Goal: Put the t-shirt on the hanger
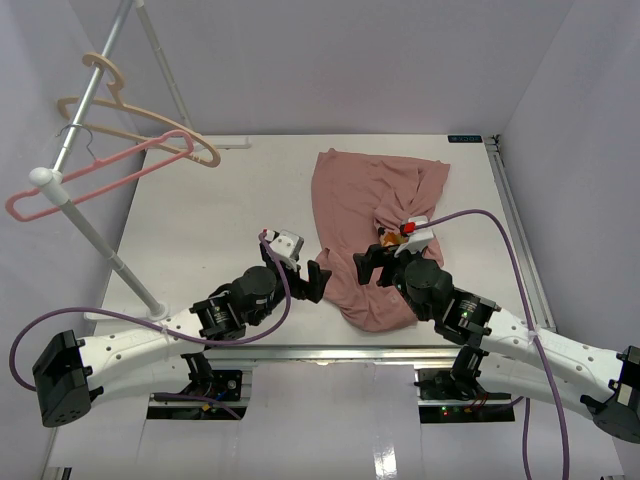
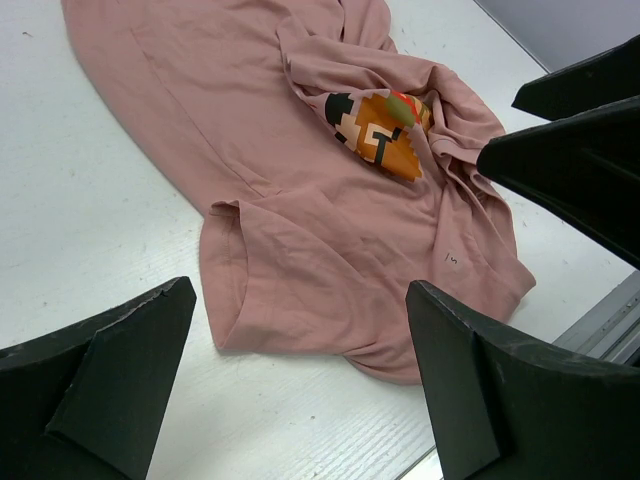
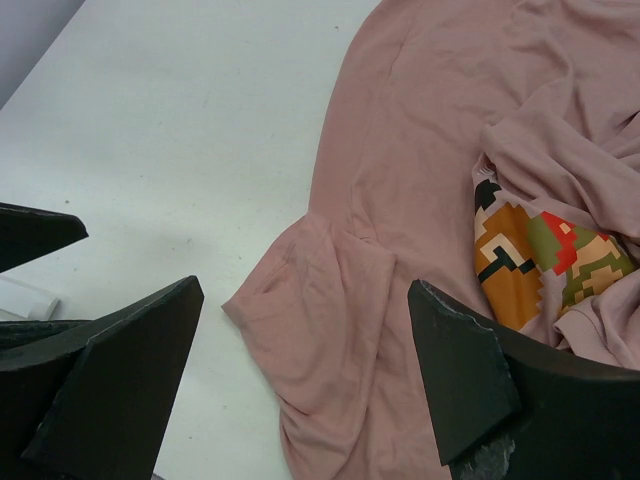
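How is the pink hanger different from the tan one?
The pink hanger is about as thick as the tan hanger. The pink one has a skinny metal hook, but the tan one's hook is chunky and tan like the rest of it. The pink one hangs nearer the robot, the tan one farther back. Both hang on the same rod, and neither has any clothes on it.
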